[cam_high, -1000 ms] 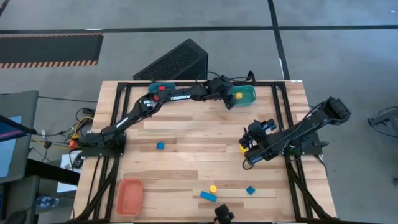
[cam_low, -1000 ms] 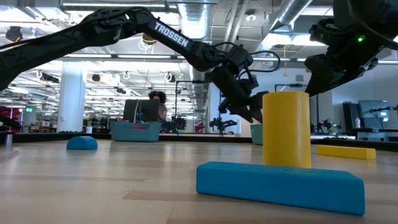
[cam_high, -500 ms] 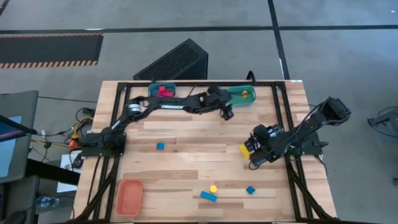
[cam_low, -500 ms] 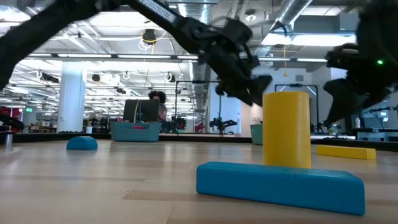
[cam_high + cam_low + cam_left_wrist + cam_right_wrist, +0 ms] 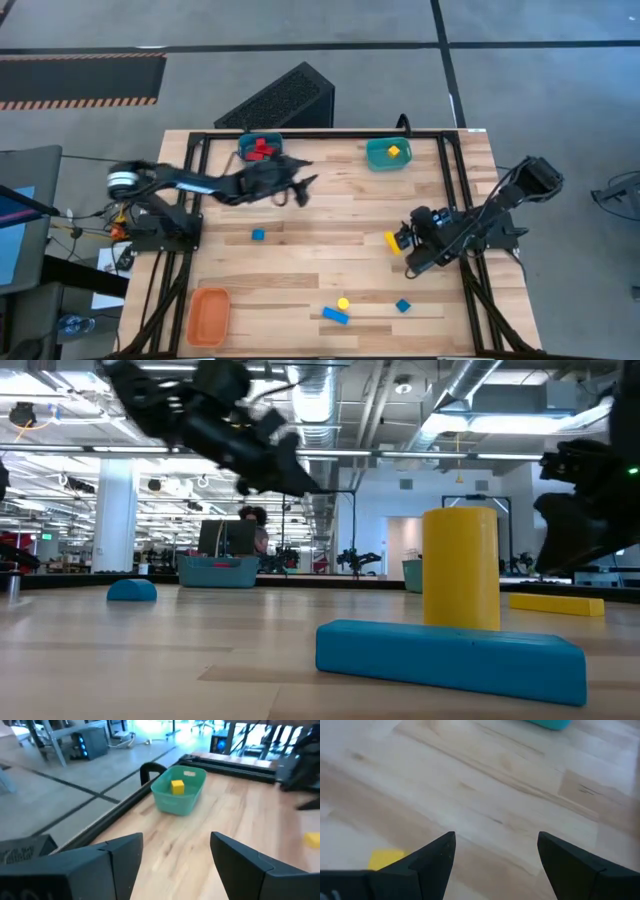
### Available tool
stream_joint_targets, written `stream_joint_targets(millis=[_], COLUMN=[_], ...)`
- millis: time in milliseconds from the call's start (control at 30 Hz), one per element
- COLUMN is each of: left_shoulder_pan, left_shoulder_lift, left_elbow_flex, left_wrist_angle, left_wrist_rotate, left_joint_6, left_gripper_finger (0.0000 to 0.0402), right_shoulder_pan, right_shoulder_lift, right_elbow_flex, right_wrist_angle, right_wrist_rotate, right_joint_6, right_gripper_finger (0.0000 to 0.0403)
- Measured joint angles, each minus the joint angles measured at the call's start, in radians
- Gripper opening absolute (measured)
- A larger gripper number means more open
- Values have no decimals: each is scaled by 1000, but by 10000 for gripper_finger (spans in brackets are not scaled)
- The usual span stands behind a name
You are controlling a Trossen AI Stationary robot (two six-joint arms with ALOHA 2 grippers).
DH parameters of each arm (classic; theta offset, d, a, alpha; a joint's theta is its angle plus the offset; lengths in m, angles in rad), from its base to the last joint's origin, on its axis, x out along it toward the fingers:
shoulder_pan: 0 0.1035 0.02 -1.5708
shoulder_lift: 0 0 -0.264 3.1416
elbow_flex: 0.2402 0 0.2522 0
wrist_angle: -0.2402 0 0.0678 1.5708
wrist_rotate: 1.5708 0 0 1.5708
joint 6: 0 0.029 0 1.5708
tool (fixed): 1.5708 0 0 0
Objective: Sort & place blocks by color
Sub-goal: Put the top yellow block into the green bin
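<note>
My left gripper [image 5: 303, 186] hangs open above the table's far middle; in its wrist view [image 5: 175, 855] it faces the teal bin [image 5: 178, 790] holding a yellow block [image 5: 176, 786]. My right gripper [image 5: 409, 258] is open low on the right side, next to a yellow block [image 5: 393, 241] that lies flat on the wood, seen beside one finger [image 5: 385, 859]. A second teal bin [image 5: 262, 148] holds red blocks. A blue cube [image 5: 258, 235], a blue bar [image 5: 335, 316], a yellow cylinder [image 5: 343, 303] and another blue block [image 5: 402, 305] rest on the table.
An orange bin [image 5: 210, 312] sits at the near left corner. A black metal frame [image 5: 195, 140] runs along the table's edges. In the low view the yellow cylinder [image 5: 460, 568] stands upright behind the blue bar [image 5: 450, 655]. Bare wood lies in the table's middle.
My left gripper has swung away from the teal bin at the far right, toward the table's left, leaving the yellow block in that bin. My right gripper has shifted slightly toward the near edge beside the yellow block on the table.
</note>
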Motion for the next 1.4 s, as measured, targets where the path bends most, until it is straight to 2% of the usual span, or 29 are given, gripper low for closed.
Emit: stream_joint_targets(millis=[167,267,367,500,633,733,800,833,900,1000,1067,1267,1400], left_shoulder_pan=[-64,-120,-174,-214,-216,-216,-216,-216,-216,-216,-216,-216,-216], left_shoulder_lift=[-178,-278,-373,-441,-448,-447,-447,-447,-447,-447,-447,-433,-394], left_elbow_flex=[-210,-310,-394,-477,-496,-496,-496,-496,-496,-496,-496,-496,-496], left_wrist_angle=[201,258,230,70,14,34,53,54,47,10,-8,-34,-28], left_wrist_rotate=[58,70,73,118,120,116,116,116,116,108,85,-19,-40], left_joint_6=[-21,5,21,18,-45,-50,-63,-78,-106,-126,-156,-234,-242], left_gripper_finger=[221,221,221,221,221,221,221,221,221,221,221,221,221], right_shoulder_pan=[-135,-221,-288,-339,-367,-370,-366,-367,-376,-365,-345,-285,-261], right_shoulder_lift=[0,0,0,0,0,0,0,0,6,38,48,139,218], right_elbow_flex=[9,52,120,223,323,369,375,375,374,371,374,374,373], right_wrist_angle=[85,147,218,294,299,296,271,238,139,-8,-54,-34,-33], right_wrist_rotate=[-5,-65,-133,-175,-165,-160,-217,-285,-413,-521,-551,-601,-618], right_joint_6=[-72,-186,-355,-586,-683,-736,-715,-687,-623,-523,-492,-492,-470], right_gripper_finger=[304,304,304,304,304,304,304,304,304,304,304,304,304])
